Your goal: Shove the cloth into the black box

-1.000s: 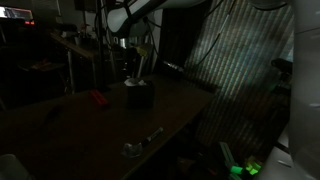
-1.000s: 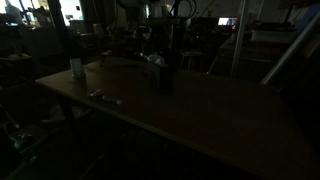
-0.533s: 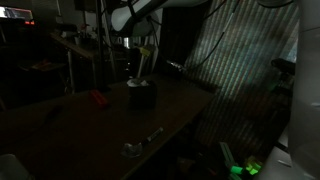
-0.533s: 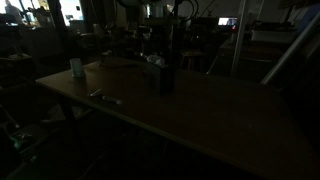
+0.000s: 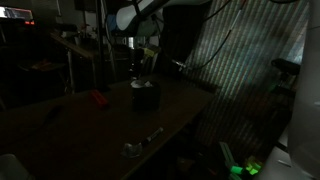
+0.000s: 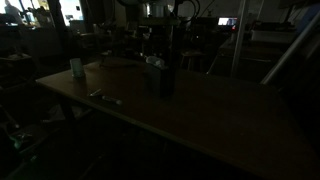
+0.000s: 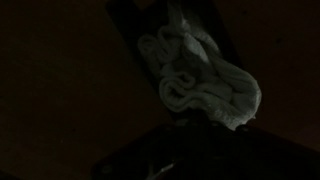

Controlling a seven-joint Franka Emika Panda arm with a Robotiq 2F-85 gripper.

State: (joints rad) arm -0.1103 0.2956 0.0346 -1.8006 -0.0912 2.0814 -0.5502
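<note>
The scene is very dark. The black box (image 5: 146, 96) stands on the table in both exterior views (image 6: 165, 80). The pale crumpled cloth (image 7: 203, 82) fills the middle of the wrist view, lying in the dark box opening; a pale patch of the cloth (image 5: 140, 84) shows at the box's top. My gripper (image 5: 140, 70) hangs straight above the box, close over the cloth. In the wrist view the gripper (image 7: 195, 135) is only a black shape below the cloth, so its fingers cannot be made out.
A red object (image 5: 96, 98) lies on the table beside the box. A shiny metal item (image 5: 135, 148) lies near the table edge. A pale cup (image 6: 76, 68) and a small object (image 6: 102, 97) sit toward one end. Cluttered racks stand behind.
The pale cloth still shows at the box's top. The box and gripper have shifted slightly sideways.
</note>
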